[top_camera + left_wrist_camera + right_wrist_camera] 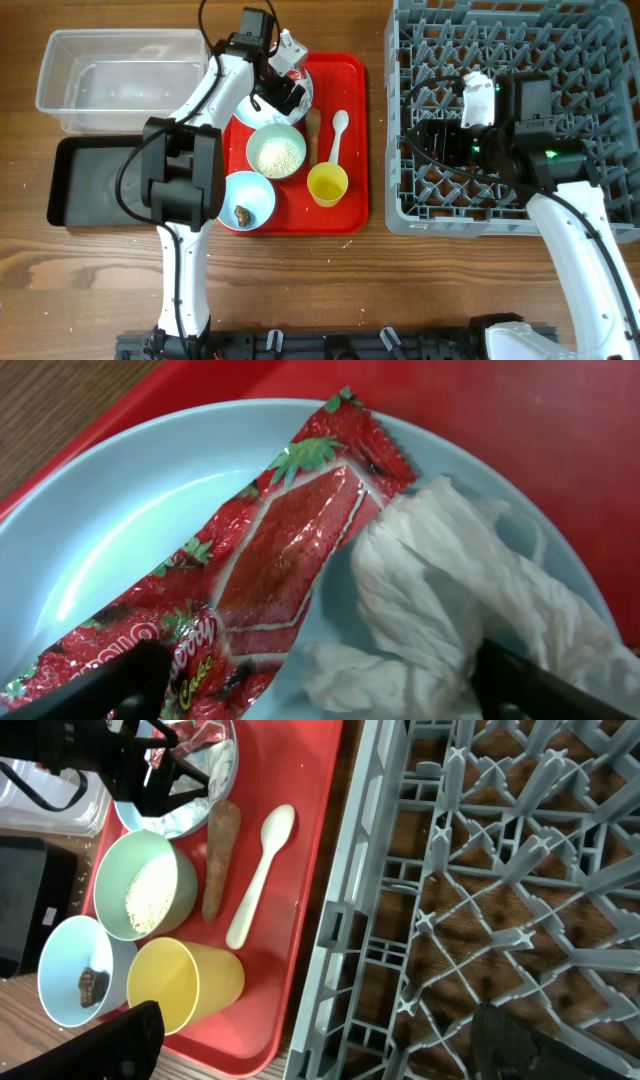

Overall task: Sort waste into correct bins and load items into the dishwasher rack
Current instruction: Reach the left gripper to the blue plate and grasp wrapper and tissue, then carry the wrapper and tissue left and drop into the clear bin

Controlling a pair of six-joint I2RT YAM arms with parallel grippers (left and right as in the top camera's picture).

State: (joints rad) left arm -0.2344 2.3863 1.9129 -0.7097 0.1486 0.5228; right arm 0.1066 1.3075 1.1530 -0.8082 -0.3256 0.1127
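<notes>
The red-and-white wrapper [280, 570] lies with a crumpled white tissue [450, 600] on the light blue plate [120, 520] at the back of the red tray [345, 215]. My left gripper [330, 685] is open low over the plate, one finger on each side of the wrapper and tissue. On the tray are a bowl of rice [276, 152], a bowl with a dark chunk [243, 212], the brown food piece [313, 130], the white spoon [338, 135] and the yellow cup [327, 184]. My right gripper [330, 1040] is open and empty over the grey rack [520, 60], at its left edge.
The clear tub [120, 75] stands at the back left, with the black tray [85, 180] in front of it. Both lie left of the red tray. The rack fills the right side. Bare wooden table [330, 290] lies along the front.
</notes>
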